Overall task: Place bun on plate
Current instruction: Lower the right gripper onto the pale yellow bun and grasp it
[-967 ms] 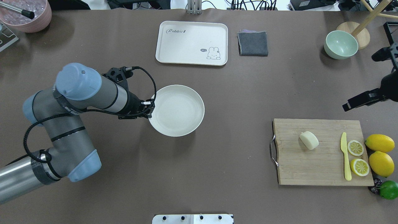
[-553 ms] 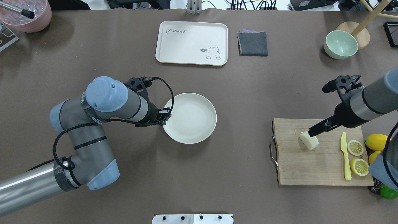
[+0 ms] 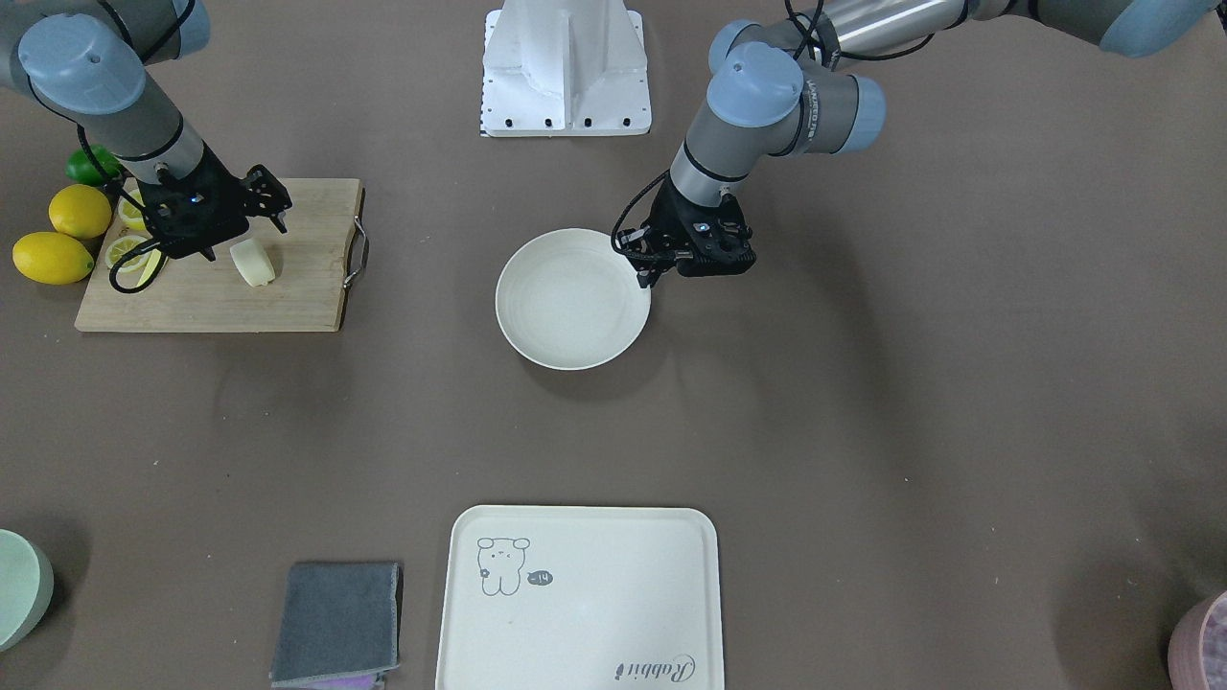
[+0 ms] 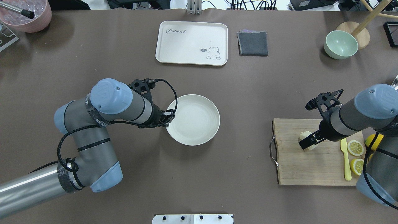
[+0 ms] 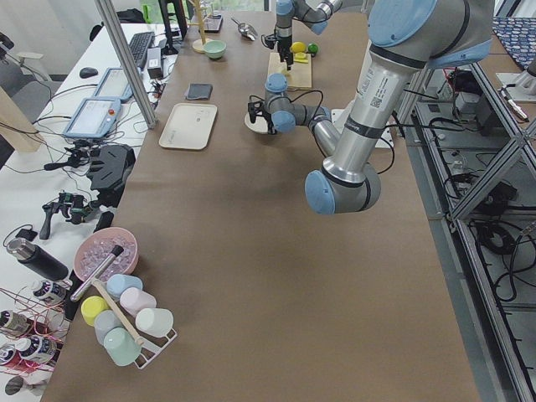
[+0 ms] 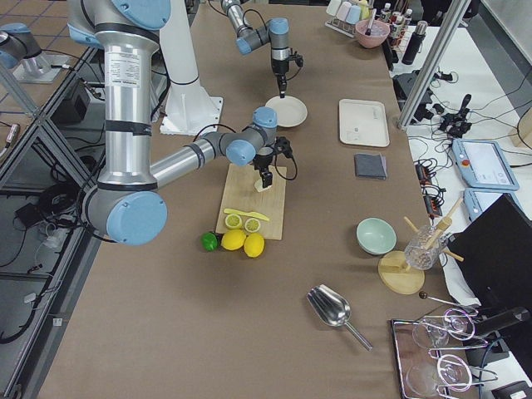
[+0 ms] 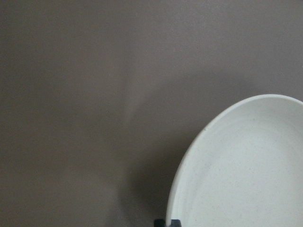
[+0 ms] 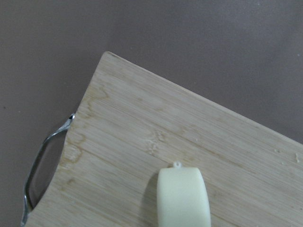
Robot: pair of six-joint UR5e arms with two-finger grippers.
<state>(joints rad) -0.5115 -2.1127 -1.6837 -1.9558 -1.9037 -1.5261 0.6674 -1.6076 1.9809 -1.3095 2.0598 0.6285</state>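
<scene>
None of the placing is done: the bun sits on the cutting board beneath my right gripper, whose jaws are wide open, while my left gripper pinches the rim of the plate, well apart.

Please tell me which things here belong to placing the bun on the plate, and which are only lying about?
For the job: bun, on the cutting board; plate, its rim held by the left gripper; right gripper, at the bun.

Lying about: yellow knife, lemon halves, whole lemons, lime, tray, grey cloth, green bowl.
</scene>
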